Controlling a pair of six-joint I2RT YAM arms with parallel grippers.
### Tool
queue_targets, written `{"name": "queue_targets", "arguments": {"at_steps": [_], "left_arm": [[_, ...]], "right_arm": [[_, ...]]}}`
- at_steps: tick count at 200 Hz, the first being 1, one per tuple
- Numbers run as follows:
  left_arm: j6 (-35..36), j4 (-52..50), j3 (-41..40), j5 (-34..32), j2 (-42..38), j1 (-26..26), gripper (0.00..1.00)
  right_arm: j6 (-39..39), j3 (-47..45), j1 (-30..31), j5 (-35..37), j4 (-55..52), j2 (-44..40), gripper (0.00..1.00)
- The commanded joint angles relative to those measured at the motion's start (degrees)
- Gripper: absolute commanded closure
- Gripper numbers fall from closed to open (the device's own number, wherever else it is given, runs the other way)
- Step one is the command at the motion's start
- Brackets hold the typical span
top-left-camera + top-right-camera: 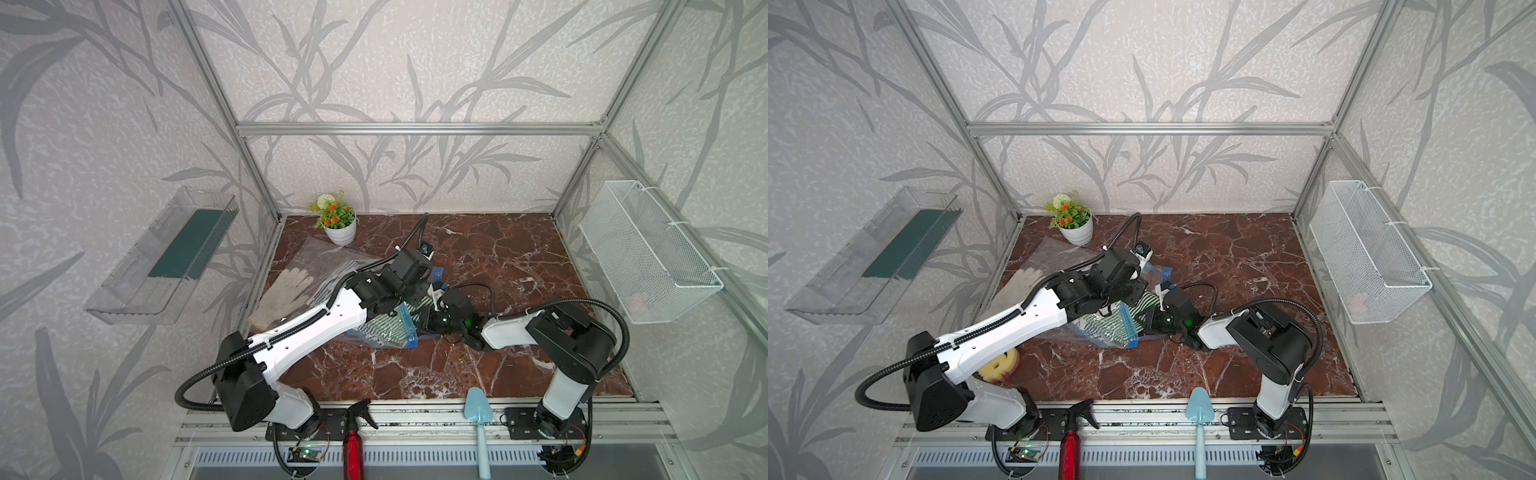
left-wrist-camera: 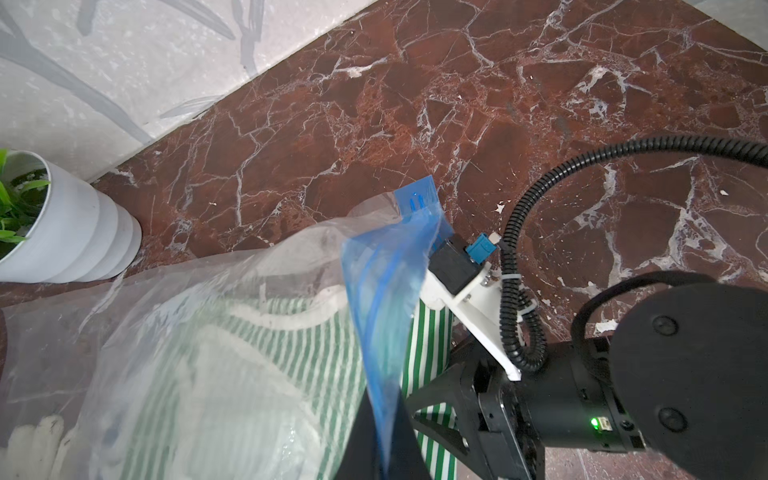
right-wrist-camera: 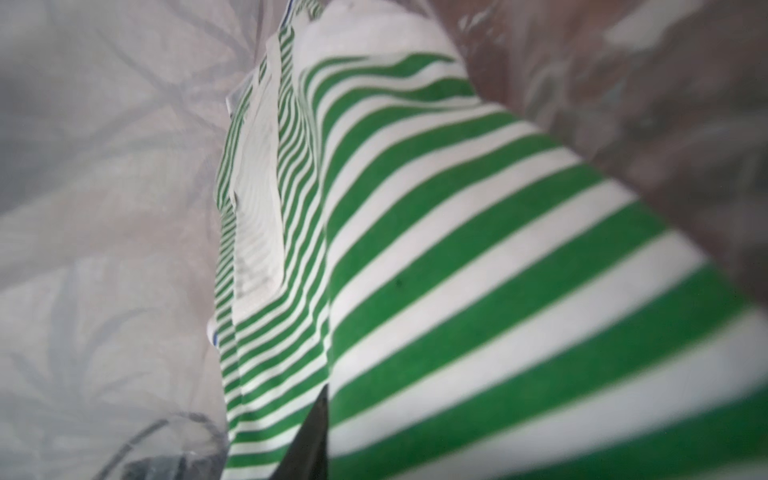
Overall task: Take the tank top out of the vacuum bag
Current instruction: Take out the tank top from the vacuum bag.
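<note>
Tank top [image 3: 457, 249], green-striped, sits mostly inside the vacuum bag [image 2: 187, 332] on the table [image 1: 498, 266], one end showing at the mouth. My left gripper [image 2: 386, 465] pinches the blue zip edge [image 2: 390, 311] up, I reckon so the mouth gapes. My right gripper [image 2: 430, 417] reaches the cloth; whether it's clamped, I can't tell.

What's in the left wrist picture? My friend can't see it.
The left claw pinches the blue zip strip of the clear vacuum bag, with a green-and-white striped tank top inside. The right arm reaches to the bag's mouth. A white plant pot stands on the red marble table.
</note>
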Motion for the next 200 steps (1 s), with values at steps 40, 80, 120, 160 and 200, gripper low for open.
{"name": "queue_targets", "arguments": {"at_steps": [40, 80, 120, 160, 200], "left_arm": [[0.4, -0.2, 1.5, -0.5, 0.1, 0.3, 1.0], [0.0, -0.2, 1.5, -1.9, -0.2, 0.3, 1.0], [0.7, -0.3, 1.4, -3.3, -0.6, 0.4, 1.0], [0.5, -0.3, 1.3, -3.3, -1.3, 0.4, 1.0], [0.6, -0.3, 1.2, -3.3, -1.8, 0.4, 1.0]], "right_arm": [[0.2, -0.9, 0.3, 0.1, 0.4, -3.8, 1.0], [-1.0, -2.0, 0.8, 1.3, -4.1, -11.5, 1.0], [-2.4, -2.2, 1.1, 2.3, -11.1, -18.1, 1.0], [-3.6, -2.7, 1.1, 4.1, -18.3, -25.2, 1.0], [-3.7, -2.7, 1.1, 6.3, -26.6, -32.9, 1.0]]}}
